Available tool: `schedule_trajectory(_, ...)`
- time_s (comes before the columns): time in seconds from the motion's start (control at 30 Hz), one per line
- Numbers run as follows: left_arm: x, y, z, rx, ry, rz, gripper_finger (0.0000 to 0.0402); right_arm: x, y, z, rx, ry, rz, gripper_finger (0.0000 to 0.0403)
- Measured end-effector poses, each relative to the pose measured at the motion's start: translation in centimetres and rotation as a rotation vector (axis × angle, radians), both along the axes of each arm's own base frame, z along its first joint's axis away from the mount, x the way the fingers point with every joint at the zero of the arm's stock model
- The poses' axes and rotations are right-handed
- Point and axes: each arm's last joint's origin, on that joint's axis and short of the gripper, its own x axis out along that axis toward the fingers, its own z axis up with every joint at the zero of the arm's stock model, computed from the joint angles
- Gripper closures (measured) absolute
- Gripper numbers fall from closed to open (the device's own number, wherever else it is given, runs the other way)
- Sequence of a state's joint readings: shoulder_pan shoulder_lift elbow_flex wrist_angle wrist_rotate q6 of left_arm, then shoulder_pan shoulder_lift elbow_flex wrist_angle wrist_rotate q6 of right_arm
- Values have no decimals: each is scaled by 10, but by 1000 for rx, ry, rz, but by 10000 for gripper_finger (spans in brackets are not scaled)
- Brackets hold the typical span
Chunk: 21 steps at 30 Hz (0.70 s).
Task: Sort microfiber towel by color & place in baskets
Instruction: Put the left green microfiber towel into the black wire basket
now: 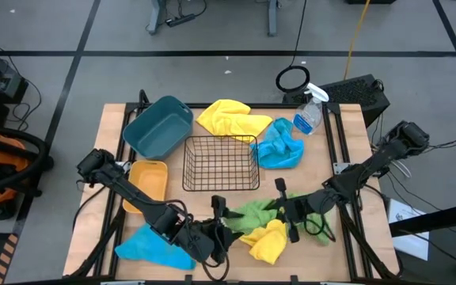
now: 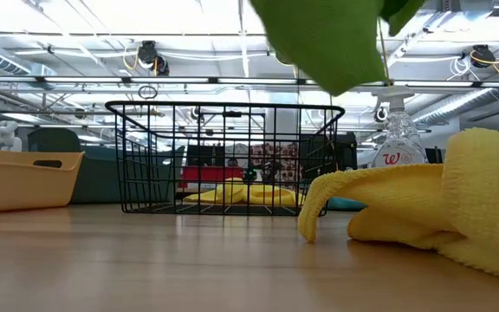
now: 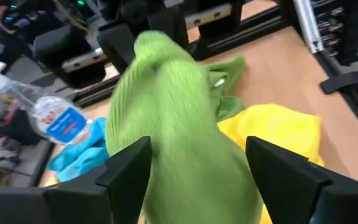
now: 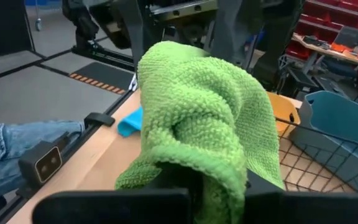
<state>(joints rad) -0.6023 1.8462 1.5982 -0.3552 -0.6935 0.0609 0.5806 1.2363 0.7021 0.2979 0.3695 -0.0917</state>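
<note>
A green towel (image 1: 253, 214) is off the table near its front edge, between my two grippers. My right gripper (image 1: 282, 207) comes from the right and is shut on it. My left gripper (image 1: 220, 222) comes from the left and is open, with one finger on either side of the towel's other end (image 3: 166, 124). Below lies a yellow towel (image 1: 267, 241), crumpled on the wood. A blue towel (image 1: 153, 247) lies at the front left. Another yellow towel (image 1: 224, 119) and another blue one (image 1: 279, 149) lie at the back. The teal tub (image 1: 158, 125), the wire basket (image 1: 220, 164) and the yellow bin (image 1: 149, 180) stand left of centre. My right gripper pinches a bunched fold of the green towel (image 4: 194, 177) between its two fingers, several layers thick. The fingers lie about level and reach in from the table's right side. The towel bulges up and forward past them and hangs clear of the table (image 2: 332, 43). My left gripper: whether its open fingers (image 3: 129, 168) touch the towel, I cannot tell.
A clear spray bottle (image 1: 309, 112) stands at the back right beside the blue towel. The wire basket's near wall is just beyond the grippers. A person's jeans-clad leg (image 4: 23, 140) shows past the table's edge in the right wrist view.
</note>
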Motion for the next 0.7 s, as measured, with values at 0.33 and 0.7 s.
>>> schedule_trajectory(0.33,-25,-24,9,20,-10,-71,134,-41,-7,20,-49,58,84,392)
schedule_trajectory(0.7,-6,-1,9,53,-43,38,134,-49,5,24,-139,-2,383,392)
